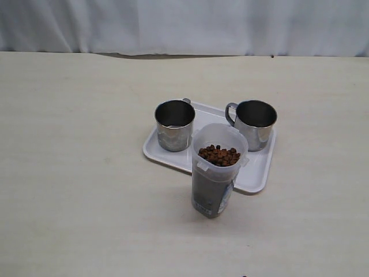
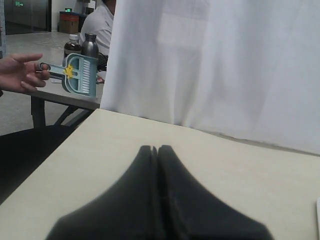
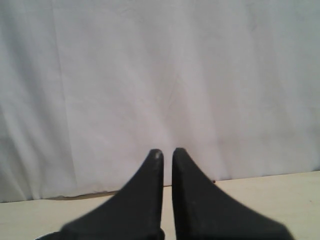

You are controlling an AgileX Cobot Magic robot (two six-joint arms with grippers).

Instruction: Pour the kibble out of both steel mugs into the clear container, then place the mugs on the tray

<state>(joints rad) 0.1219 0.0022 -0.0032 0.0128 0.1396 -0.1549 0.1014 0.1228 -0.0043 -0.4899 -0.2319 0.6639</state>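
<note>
One tall frosted clear plastic container (image 1: 214, 190) stands on the pale table (image 1: 81, 173), just beside the single flat white plastic tray (image 1: 256, 178). Its blue-and-white label (image 1: 203, 206) is too small to read. Brown kibble pellets (image 1: 218, 155), too many to count, fill its top. Two shiny steel mugs (image 1: 173, 125) (image 1: 254, 124) stand upright on the tray. The black left hand (image 2: 157, 148) and right hand (image 3: 167, 152) are closed and empty.
</note>
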